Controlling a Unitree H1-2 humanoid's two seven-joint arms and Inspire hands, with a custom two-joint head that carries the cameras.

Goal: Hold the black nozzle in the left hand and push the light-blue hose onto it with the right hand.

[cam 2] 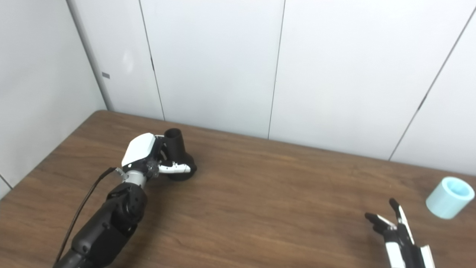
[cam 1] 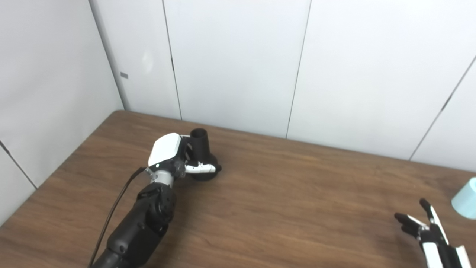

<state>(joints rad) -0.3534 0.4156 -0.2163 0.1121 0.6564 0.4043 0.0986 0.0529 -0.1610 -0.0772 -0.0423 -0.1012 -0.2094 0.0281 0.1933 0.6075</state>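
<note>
Left eye view: left robot hand (cam 1: 174,156) grasping black nozzle (cam 1: 201,149) at tabletop's (cam 1: 282,193) far left, neck axis upright, likely stiff; right eye view: light-blue hose (cam 2: 449,197) lying far right, bore pointing up-right, probably light, best gripped mid-body, right robot hand (cam 2: 398,230) released nearby.

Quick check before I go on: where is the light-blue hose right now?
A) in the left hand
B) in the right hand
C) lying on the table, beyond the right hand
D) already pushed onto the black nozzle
C: the light-blue hose lies on the table, apart from the open right hand.
</note>
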